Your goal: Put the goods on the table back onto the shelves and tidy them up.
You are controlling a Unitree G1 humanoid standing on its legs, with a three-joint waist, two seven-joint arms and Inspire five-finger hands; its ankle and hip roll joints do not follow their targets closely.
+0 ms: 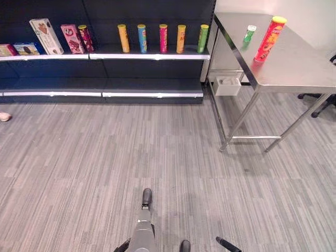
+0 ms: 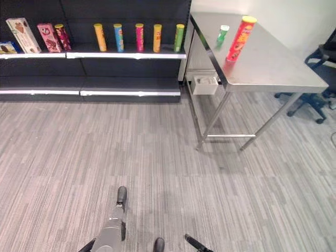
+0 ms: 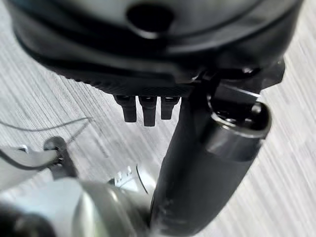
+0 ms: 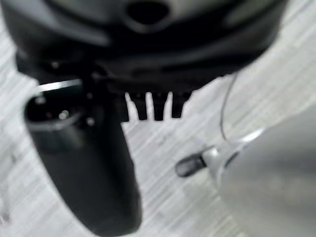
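Left eye view: tall red cylindrical snack can with a yellow lid [image 1: 270,38] upright on the bare stainless-steel table [image 1: 299,65], just beside a shorter green cylindrical can with a white lid [image 1: 249,33], nearer the table's far edge. Both well apart from the robot across grey wood-grain flooring [image 1: 94,157]. Dark shelving unit [image 1: 105,73] left of the table, top shelf already holding a spaced row of slim coloured tubes [image 1: 163,38] and several snack boxes [image 1: 47,37] further left.

Left hand [image 3: 148,108] in its wrist view: fingers straight, hanging relaxed over the floor, holding nothing. Right hand [image 4: 155,106] likewise loose and empty.

Likely handling: thin-walled cardboard tubes, light, stiff along the length but crushable under a hard squeeze, smooth-sided and top-heavy, so easy to tip with a glancing touch. Best taken around the mid-body, thumb opposite fingers, tall red one first, then set upright at the row's open end.
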